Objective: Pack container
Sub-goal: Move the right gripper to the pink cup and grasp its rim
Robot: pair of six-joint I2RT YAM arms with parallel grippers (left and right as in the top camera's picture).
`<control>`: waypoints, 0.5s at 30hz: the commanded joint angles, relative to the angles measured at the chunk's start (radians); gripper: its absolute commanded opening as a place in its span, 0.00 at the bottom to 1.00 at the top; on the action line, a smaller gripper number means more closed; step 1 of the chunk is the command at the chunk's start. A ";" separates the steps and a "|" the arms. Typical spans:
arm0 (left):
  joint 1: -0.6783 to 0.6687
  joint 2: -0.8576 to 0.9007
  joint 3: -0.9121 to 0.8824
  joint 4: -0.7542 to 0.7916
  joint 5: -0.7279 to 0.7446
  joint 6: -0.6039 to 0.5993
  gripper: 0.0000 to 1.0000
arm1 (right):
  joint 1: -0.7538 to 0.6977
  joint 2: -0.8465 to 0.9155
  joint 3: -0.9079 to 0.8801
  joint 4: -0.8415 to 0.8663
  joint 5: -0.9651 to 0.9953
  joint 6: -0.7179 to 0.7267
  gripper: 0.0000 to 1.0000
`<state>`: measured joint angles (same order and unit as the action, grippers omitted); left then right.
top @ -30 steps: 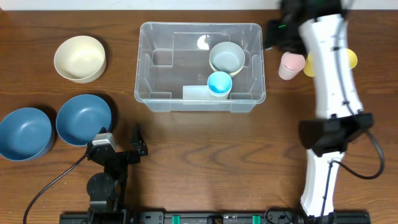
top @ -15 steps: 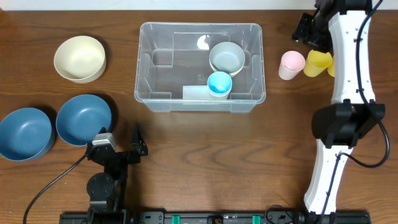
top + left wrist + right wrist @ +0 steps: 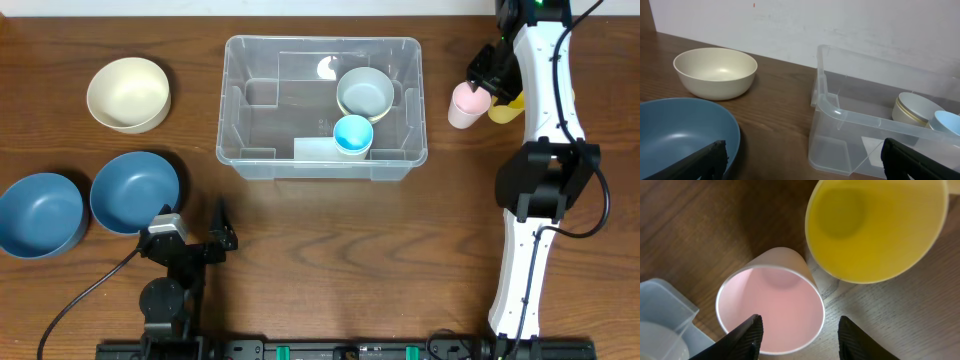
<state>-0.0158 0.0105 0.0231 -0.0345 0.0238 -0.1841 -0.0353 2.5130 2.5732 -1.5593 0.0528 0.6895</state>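
Note:
The clear plastic container [image 3: 320, 105] stands at the table's middle back, holding a cream bowl [image 3: 364, 92] and a light blue cup [image 3: 352, 134]. It also shows in the left wrist view [image 3: 850, 117]. A pink cup [image 3: 464, 104] and a yellow cup [image 3: 506, 108] stand to its right. My right gripper [image 3: 488, 72] is open above them. In the right wrist view its fingers [image 3: 797, 337] straddle the pink cup's [image 3: 770, 305] right rim, with the yellow cup [image 3: 875, 227] beside it. My left gripper [image 3: 195, 235] is open and empty near the front.
A cream bowl [image 3: 128, 94] sits at the back left; it also shows in the left wrist view [image 3: 715, 71]. Two blue bowls [image 3: 135, 190] [image 3: 38, 214] sit at the front left; one [image 3: 680, 135] lies just before the left gripper.
My right arm has swung from over the container's right side to the far right, then come down over the pink and yellow cups. The left arm has not moved.

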 commanded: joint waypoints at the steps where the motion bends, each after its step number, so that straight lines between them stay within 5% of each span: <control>1: 0.004 -0.006 -0.019 -0.037 -0.009 -0.002 0.98 | -0.002 0.001 -0.002 -0.003 0.011 0.047 0.49; 15: 0.004 -0.006 -0.019 -0.037 -0.009 -0.002 0.98 | -0.004 0.001 -0.201 0.090 0.021 0.045 0.40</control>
<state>-0.0158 0.0101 0.0231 -0.0345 0.0238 -0.1841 -0.0353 2.5130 2.4077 -1.4822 0.0601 0.7235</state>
